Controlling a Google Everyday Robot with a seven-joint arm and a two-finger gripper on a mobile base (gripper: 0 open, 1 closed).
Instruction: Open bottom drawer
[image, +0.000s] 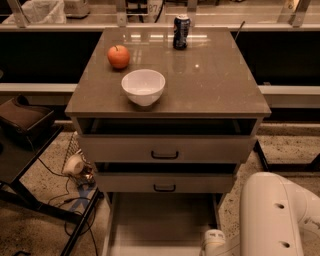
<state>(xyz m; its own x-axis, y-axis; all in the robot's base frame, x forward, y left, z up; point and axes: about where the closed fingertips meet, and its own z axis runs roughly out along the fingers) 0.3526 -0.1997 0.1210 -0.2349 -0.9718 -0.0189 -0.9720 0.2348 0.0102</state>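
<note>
The bottom drawer (160, 220) is pulled far out of the cabinet, and I look down into its plain pale interior. Its front and black handle lie below the bottom edge of the view. My white arm (280, 215) fills the lower right corner. Its wrist end (214, 242) reaches down at the drawer's right side, near the bottom edge. The gripper itself is below the bottom edge, out of view.
The top drawer (165, 149) and middle drawer (165, 183) stand slightly ajar. On the cabinet top (215, 85) are a white bowl (143, 86), an apple (119, 56) and a soda can (181, 31). A dark stand (30, 165) and cables (75, 200) are on the floor at left.
</note>
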